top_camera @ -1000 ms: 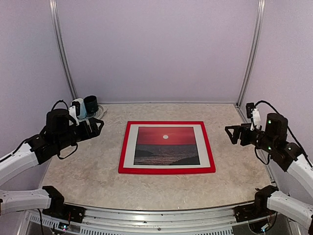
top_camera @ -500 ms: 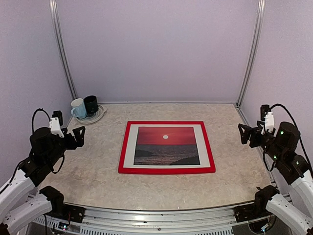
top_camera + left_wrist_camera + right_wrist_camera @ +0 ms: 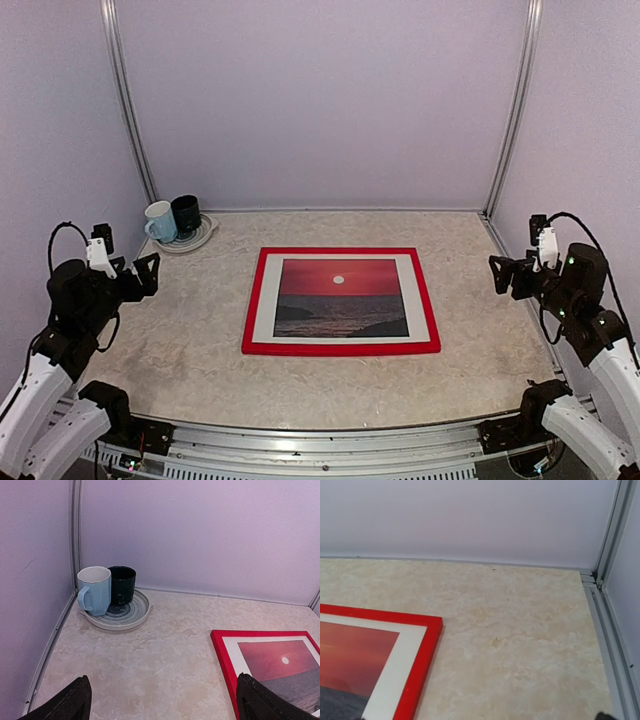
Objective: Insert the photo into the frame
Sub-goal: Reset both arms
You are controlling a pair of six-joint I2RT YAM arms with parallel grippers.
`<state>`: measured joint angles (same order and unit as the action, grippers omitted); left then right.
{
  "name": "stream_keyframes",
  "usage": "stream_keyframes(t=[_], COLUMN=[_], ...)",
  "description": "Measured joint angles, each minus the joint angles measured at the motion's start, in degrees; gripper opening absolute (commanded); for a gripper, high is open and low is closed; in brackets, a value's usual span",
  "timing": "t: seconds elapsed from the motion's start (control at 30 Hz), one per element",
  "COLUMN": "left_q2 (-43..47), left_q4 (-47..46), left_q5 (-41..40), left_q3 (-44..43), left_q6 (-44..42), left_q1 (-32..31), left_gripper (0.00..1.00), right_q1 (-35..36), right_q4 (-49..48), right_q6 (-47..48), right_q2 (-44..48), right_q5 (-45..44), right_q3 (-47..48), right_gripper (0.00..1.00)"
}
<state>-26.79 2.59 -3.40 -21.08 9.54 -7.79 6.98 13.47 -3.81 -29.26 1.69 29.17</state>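
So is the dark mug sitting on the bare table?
No, the dark mug stands on the plate beside the light blue mug.

frame cut by wrist-view edges, photo partly cropped

Sunset photo inside red frame, flat, mid-table

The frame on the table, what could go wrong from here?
The frame lies face up with the photo showing, so its back is hidden; lifting it might let the photo slip. The open left gripper hangs near the two mugs on a plate; a careless swing could knock them.
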Motion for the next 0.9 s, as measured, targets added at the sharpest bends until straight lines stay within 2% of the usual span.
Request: stream_keyframes(t=[0.33,0.9], left_q2=[0.61,-0.52], left_q4=[0.00,0.02], left_q5=[1.55,2.38], left_q3=[0.00,0.00], left_q6=[0.00,-0.20], left_q1=[0.00,0.00], left_gripper=[0.99,0.99], right_q1=[0.02,1.90], right_q4=[0.44,3.43], right_q6=[-3.85,-5.84], right_q2=[1.92,2.38], right_q5=[-5.57,-9.92], right_q3=[0.22,1.95], right_gripper=[0.99,0.99])
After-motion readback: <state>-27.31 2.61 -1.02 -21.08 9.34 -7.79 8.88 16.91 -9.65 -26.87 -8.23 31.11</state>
